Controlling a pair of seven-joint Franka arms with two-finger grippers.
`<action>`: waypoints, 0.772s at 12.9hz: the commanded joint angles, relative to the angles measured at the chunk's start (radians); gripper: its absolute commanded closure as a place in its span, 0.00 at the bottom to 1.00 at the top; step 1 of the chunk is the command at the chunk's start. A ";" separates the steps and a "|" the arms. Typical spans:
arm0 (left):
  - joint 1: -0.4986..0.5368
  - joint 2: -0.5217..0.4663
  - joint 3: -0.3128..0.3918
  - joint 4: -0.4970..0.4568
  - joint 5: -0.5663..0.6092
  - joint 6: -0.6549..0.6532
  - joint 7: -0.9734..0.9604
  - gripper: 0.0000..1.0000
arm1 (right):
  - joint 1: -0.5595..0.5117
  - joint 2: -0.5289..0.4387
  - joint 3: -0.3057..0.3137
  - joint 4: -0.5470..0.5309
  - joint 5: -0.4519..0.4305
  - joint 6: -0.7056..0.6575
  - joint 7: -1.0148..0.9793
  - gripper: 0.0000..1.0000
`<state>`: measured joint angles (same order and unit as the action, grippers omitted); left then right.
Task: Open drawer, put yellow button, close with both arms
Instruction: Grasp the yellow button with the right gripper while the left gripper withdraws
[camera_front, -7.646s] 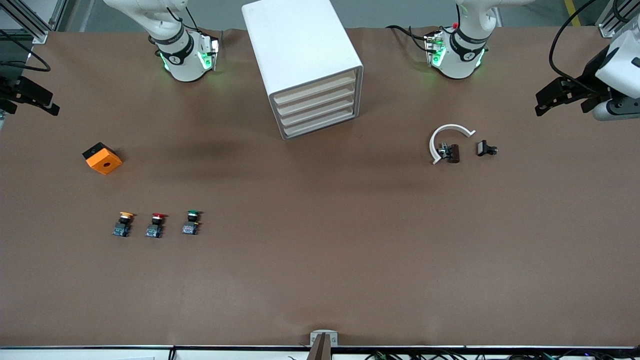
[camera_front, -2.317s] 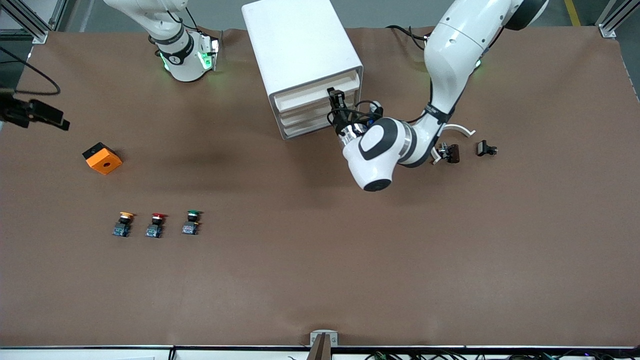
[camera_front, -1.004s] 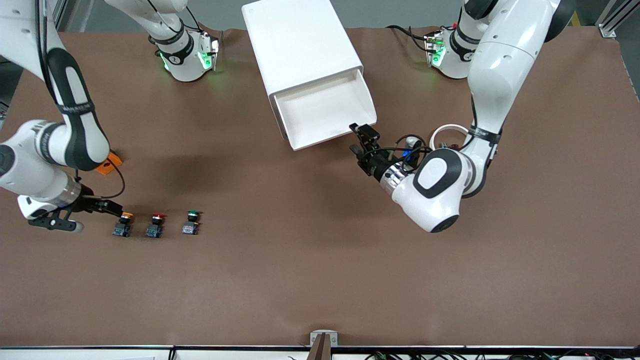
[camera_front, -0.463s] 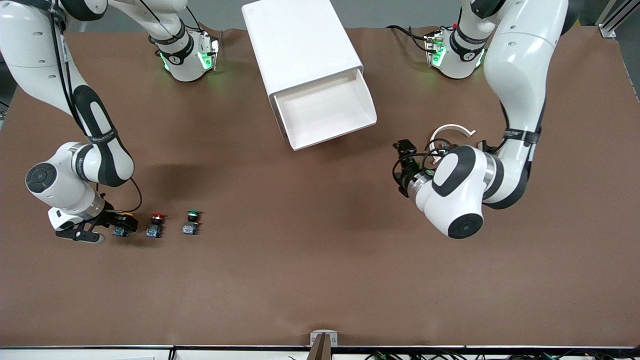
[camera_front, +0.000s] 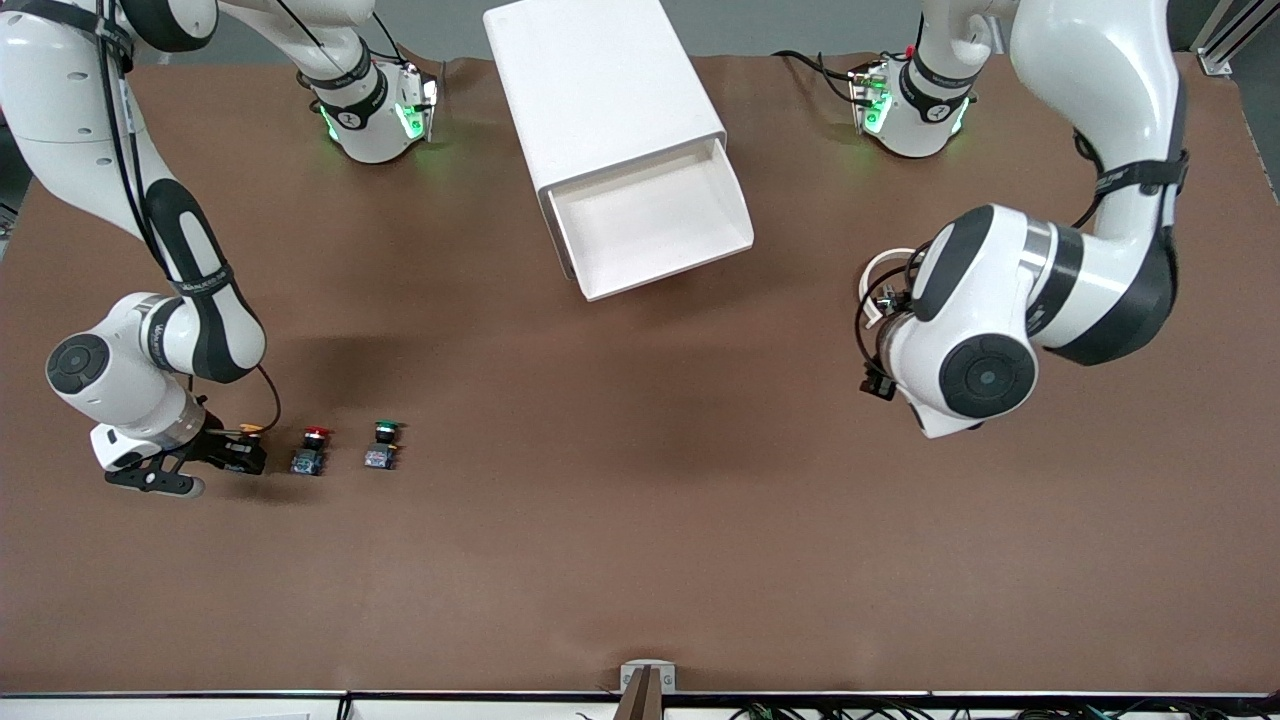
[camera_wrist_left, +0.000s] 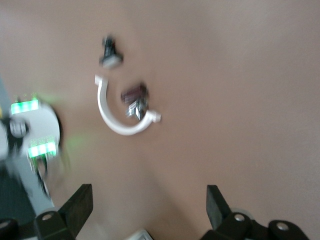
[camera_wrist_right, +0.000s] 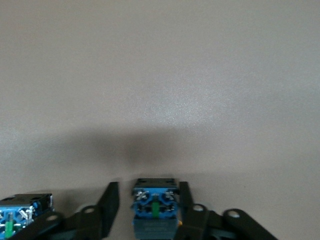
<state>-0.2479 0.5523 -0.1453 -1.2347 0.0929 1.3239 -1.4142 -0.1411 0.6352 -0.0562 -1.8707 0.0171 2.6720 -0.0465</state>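
Observation:
The drawer (camera_front: 650, 222), topmost of the white cabinet (camera_front: 600, 90), stands pulled out and holds nothing. The yellow button (camera_front: 250, 431) stands on the table, mostly covered by my right gripper (camera_front: 238, 458). In the right wrist view its blue-grey body (camera_wrist_right: 154, 207) sits between the fingers of the right gripper (camera_wrist_right: 146, 202). One finger touches it and a small gap shows at the other. My left gripper (camera_front: 873, 383) hangs near the white curved piece toward the left arm's end, mostly hidden by its wrist. In the left wrist view the left gripper (camera_wrist_left: 149, 209) is wide open and empty.
A red button (camera_front: 312, 451) and a green button (camera_front: 382, 446) stand in a row beside the yellow one. A white curved piece (camera_wrist_left: 112, 112), a dark clip (camera_wrist_left: 135, 97) and a small black part (camera_wrist_left: 111, 52) lie near the left arm's base (camera_front: 910, 100).
My right gripper has settled lower around the yellow button. My left arm has drawn away from the opened drawer toward its own end of the table.

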 joint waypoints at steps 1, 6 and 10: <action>0.004 -0.067 -0.004 -0.023 0.109 0.029 0.273 0.00 | -0.020 0.014 0.013 0.016 0.007 -0.004 0.007 1.00; 0.114 -0.173 -0.013 -0.048 0.087 0.061 0.763 0.00 | -0.009 0.006 0.018 0.019 0.009 -0.035 0.011 1.00; 0.203 -0.250 -0.013 -0.100 0.015 0.098 0.975 0.00 | 0.001 -0.067 0.048 0.091 0.059 -0.289 0.065 1.00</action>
<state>-0.0789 0.3645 -0.1477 -1.2554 0.1377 1.3795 -0.5247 -0.1404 0.6255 -0.0291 -1.8102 0.0503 2.5014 -0.0192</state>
